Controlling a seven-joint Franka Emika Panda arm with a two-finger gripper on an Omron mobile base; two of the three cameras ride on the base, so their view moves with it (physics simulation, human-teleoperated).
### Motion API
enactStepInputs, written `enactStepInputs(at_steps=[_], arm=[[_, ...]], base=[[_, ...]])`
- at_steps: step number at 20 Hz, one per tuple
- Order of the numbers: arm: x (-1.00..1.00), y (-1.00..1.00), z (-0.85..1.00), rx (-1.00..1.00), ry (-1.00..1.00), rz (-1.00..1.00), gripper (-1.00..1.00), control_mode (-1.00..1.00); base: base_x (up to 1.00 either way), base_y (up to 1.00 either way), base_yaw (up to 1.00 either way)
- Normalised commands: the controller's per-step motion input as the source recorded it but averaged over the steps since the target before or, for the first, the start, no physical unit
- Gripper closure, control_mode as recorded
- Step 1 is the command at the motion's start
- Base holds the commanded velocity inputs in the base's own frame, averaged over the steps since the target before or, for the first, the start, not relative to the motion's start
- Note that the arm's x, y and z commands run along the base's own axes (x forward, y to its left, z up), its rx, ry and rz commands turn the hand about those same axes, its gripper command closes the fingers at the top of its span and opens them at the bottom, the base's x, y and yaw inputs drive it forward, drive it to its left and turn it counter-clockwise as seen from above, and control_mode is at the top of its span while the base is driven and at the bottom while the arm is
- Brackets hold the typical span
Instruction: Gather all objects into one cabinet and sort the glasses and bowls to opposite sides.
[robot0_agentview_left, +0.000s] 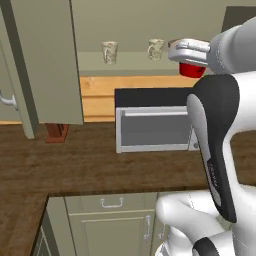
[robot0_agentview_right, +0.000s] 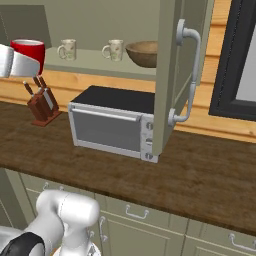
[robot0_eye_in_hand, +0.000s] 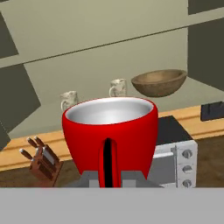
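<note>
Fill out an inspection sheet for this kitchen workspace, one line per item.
Surface: dark wooden counter, bare in front.
Job's things: red cup held upright in the air; two cream mugs and wooden bowl on the open cabinet shelf, bowl to the right.
Clutter: toaster oven, knife block.
Gripper: gripper shut on the red cup.
Cables: nothing seen.
Surroundings: cabinet door swung open, base cupboards below.
</note>
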Motion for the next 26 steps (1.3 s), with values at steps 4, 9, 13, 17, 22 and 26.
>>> enactStepInputs(at_steps=[4, 9, 13, 17, 22, 26], arm=[[0.76, 0.0, -0.2, 0.0, -0.06, 0.16, 1.0, -1.0], [0.91, 0.0, -0.14, 0.0, -0.05, 0.14, 1.0, -1.0], [0.99, 0.0, -0.14, 0.0, 0.0, 0.11, 1.0, -1.0], [1.0, -0.05, 0.0, 0.0, 0.0, 0.05, 1.0, -1.0], [0.89, -0.01, -0.04, -0.02, 0.07, 0.01, 1.0, -1.0], [0.89, 0.0, -0.23, -0.04, 0.15, 0.01, 1.0, -1.0]], base=[[0.0, 0.0, 0.0], [0.0, 0.0, 0.0], [0.0, 0.0, 0.0], [0.0, 0.0, 0.0], [0.0, 0.0, 0.0], [0.0, 0.0, 0.0]])
